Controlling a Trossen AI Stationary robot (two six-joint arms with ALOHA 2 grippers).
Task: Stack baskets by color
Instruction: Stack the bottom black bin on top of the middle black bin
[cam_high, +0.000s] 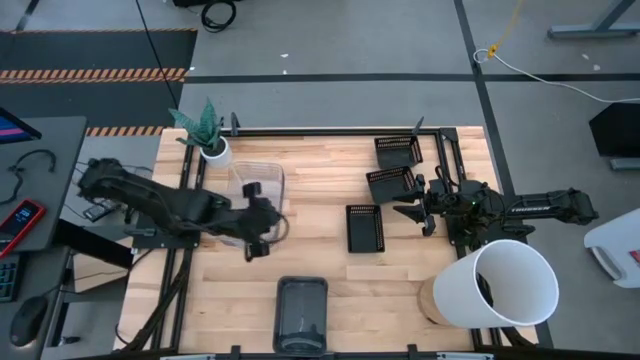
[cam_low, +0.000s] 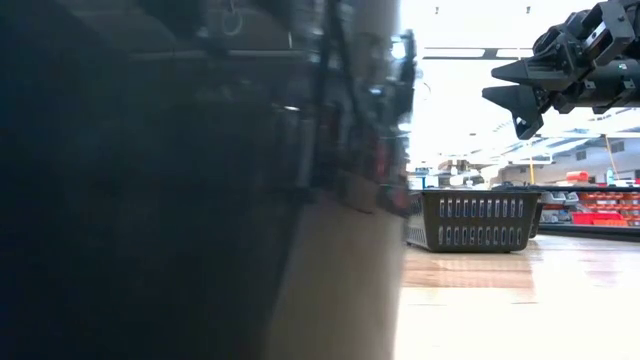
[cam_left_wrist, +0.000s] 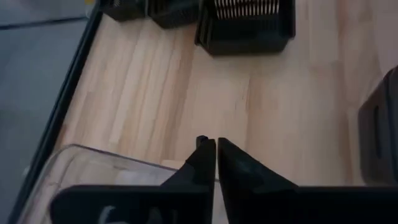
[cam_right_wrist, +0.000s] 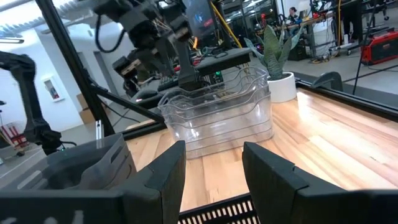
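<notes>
A stack of clear baskets (cam_high: 258, 190) (cam_right_wrist: 217, 115) stands on the table's left half, beside the plant pot. My left gripper (cam_high: 268, 238) (cam_left_wrist: 216, 148) is shut, slanting down toward the right over the stack's near right corner. Three black slotted baskets (cam_high: 397, 152) (cam_high: 390, 185) (cam_high: 364, 228) lie apart on the right half. A dark grey basket (cam_high: 300, 315) sits at the near edge. My right gripper (cam_high: 412, 210) (cam_right_wrist: 211, 165) hangs open and level above the black baskets, with nothing between its fingers. My left gripper has its shut fingertips (cam_right_wrist: 188, 78) at the top clear basket's rim (cam_right_wrist: 199, 90), coming slantwise from above. I cannot tell whether they touch the rim. In the left wrist view nothing shows between the fingers, and the rim (cam_left_wrist: 112, 158) runs behind them.
A big white bucket (cam_high: 505, 285) lies at the near right corner. A small white plant pot (cam_high: 213, 148) stands at the far left. The dark grey basket fills the left of the low view (cam_low: 180, 200). Bare wood lies between the clear stack and the black baskets.
</notes>
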